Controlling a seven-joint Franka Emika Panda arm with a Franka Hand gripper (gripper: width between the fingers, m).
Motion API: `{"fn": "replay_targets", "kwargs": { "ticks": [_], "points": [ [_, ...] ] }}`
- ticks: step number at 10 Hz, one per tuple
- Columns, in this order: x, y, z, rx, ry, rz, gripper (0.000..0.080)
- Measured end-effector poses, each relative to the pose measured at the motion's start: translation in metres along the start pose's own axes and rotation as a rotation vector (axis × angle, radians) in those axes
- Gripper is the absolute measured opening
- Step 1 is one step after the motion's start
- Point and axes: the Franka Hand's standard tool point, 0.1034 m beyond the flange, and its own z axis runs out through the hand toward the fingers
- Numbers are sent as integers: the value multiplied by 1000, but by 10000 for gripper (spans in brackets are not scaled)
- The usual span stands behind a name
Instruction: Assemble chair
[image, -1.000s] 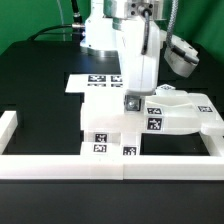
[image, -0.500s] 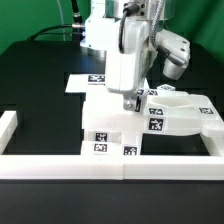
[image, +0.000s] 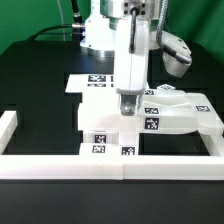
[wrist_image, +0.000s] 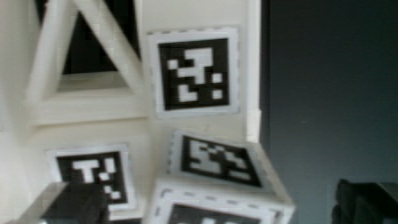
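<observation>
On the exterior view's left a white border rail (image: 10, 130) runs along the black desk (image: 40, 95). Behind centre lies the marker board (image: 92, 82). The hand (image: 128, 108) hangs above the chair (image: 150, 122) — its fingers apart, gripping nothing. The chair's white tagged pieces sit right of centre against the front rail (image: 110, 168). The wrist view shows tags close up.

No readable words, numbers or brands, only square black-and-white marker tags, several on the white chair (image: 150, 115) pieces, more on the flat marker board (image: 88, 80) behind.
</observation>
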Motion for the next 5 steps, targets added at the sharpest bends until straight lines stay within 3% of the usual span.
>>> {"fn": "replay_targets", "kwargs": {
  "ticks": [5],
  "points": [
    [2, 2, 0, -13, 0, -387, 649]
  ]
}}
